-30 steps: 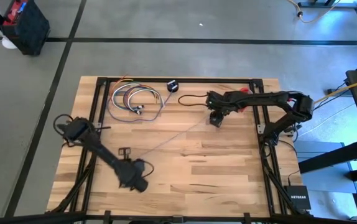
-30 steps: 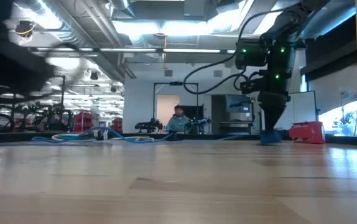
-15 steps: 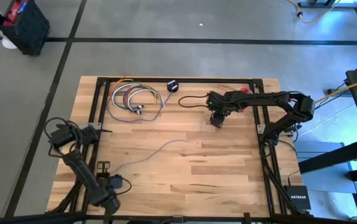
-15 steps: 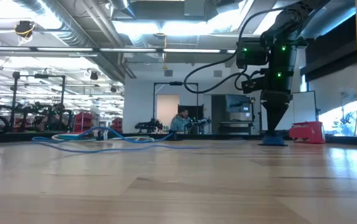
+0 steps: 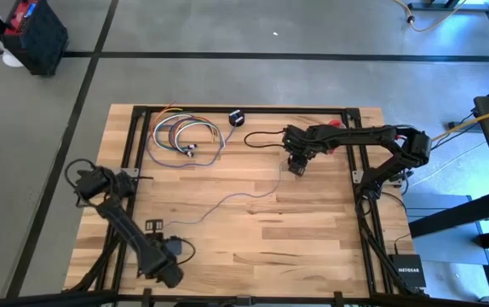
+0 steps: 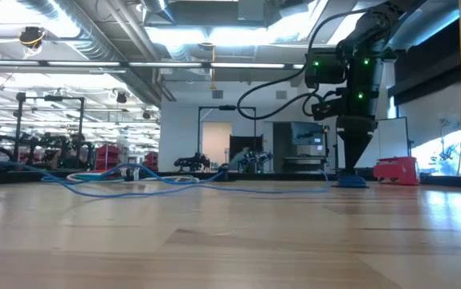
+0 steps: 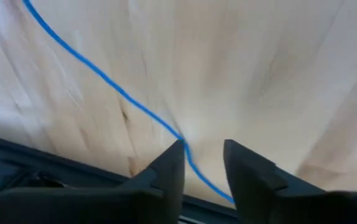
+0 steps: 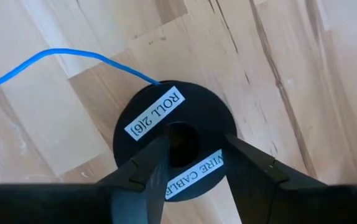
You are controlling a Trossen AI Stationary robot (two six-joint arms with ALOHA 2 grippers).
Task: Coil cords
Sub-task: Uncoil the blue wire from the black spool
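Observation:
A thin blue cord runs slack across the table from a black spool to my left gripper near the front left. In the left wrist view that gripper is open and the cord passes between its fingers, along the inner side of one fingertip; I cannot tell if it touches. My right gripper points down over the spool with its fingers apart. The spool lies flat on the wood, labels up. My right gripper comes from above, pointing down, with its two fingertips on the spool's top face, one on either side of the centre hole. The fingers stay inside the rim. The spool lies flat on the table, the cord leaving its edge.
A bundle of coloured cords lies at the far left, with a second black puck beside it. A red object sits by the right arm. Black frame rails run along the table's edges. Open wood lies between the arms.
My left gripper has swung toward the table's near left corner, then come slightly back to the right. The cord, a straight taut line from the spool a second ago, now lies slack in curves on the wood. The spool has stayed in place.

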